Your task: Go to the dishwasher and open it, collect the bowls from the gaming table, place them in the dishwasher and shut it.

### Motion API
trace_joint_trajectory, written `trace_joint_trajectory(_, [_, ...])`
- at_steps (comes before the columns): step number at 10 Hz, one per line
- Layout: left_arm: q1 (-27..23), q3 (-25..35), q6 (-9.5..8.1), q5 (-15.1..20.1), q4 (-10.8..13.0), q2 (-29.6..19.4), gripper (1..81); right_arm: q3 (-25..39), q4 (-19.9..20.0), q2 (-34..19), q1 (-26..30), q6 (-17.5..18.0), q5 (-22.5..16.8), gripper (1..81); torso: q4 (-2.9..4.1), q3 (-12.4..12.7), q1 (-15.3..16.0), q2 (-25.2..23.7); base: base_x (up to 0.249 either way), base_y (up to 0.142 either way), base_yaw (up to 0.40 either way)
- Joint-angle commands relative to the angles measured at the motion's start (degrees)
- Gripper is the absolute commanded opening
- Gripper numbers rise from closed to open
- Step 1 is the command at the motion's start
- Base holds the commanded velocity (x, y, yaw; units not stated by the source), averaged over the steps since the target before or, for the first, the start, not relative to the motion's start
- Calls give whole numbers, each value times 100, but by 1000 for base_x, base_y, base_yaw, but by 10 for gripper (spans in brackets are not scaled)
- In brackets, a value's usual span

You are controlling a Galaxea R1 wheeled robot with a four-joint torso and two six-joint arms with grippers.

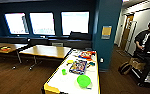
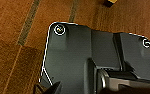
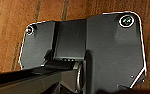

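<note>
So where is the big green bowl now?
In the head view, the green bowl sits on the white gaming table, near its close end, just before the colourful game box.

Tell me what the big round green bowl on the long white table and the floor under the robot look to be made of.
The big round green bowl looks like plastic: a bright, even colour with a smooth surface, though blur leaves the finish open. The floor looks like brown carpet, probably carpet tiles: a speckled texture and darker stripes run along it. The long white table top looks smooth, probably laminate.
</note>
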Motion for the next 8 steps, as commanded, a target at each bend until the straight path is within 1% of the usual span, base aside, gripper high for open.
trace_joint_trajectory(1, [-270,-12,16,254,30,-11,811,21,-27,6,280,-11,-247,811,0,0,0,0,103,89,0])
trace_joint_trajectory(5, [-261,-12,16,262,48,-11,811,21,-27,6,280,-11,-247,811,0,0,0,2,93,96,0])
trace_joint_trajectory(8, [-261,-12,16,271,48,-11,811,21,-27,6,280,-11,-247,811,0,0,2,2,0,132,0])
